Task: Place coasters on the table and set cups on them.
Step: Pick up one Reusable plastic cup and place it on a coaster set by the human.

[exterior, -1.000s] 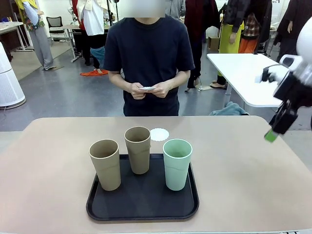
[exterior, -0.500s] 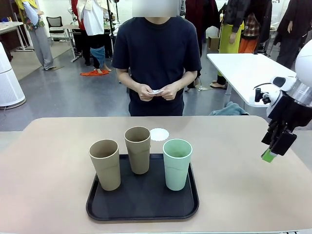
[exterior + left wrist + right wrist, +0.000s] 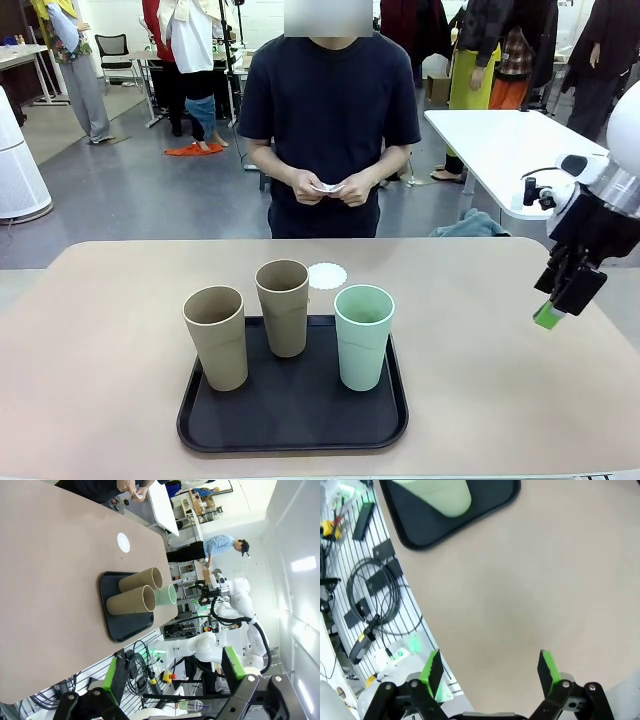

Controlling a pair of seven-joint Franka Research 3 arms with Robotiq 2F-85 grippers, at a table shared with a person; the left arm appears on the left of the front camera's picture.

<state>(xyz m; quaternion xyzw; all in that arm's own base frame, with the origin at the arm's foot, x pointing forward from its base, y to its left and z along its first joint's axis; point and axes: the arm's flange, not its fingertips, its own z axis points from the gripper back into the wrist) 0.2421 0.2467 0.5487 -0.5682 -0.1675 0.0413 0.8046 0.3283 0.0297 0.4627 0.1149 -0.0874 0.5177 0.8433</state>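
Note:
Two tan cups (image 3: 215, 338) (image 3: 283, 306) and a mint green cup (image 3: 363, 337) stand upright on a black tray (image 3: 293, 425) on the beige table (image 3: 110, 300). One white lacy coaster (image 3: 327, 275) lies on the table just behind the tray. The person's hands (image 3: 327, 187) hold more white coasters at waist height. My right gripper (image 3: 550, 312) hangs above the table's right edge, open and empty; its wrist view shows its gripper (image 3: 490, 667) over bare table, with the mint cup (image 3: 440, 495) far off. My left gripper (image 3: 172, 670) is open, well away from the cups (image 3: 132, 600) and the coaster (image 3: 123, 542).
A glossy white table (image 3: 500, 150) stands behind on the right, and other people move about in the room beyond. Bare tabletop lies left, right and behind the tray. Cables and a slatted rack (image 3: 370, 595) sit below the table's near edge.
My right gripper has come down and slightly left, toward the table's right edge. The person has shifted a little to the right, still handling coasters. Cups and tray have not moved.

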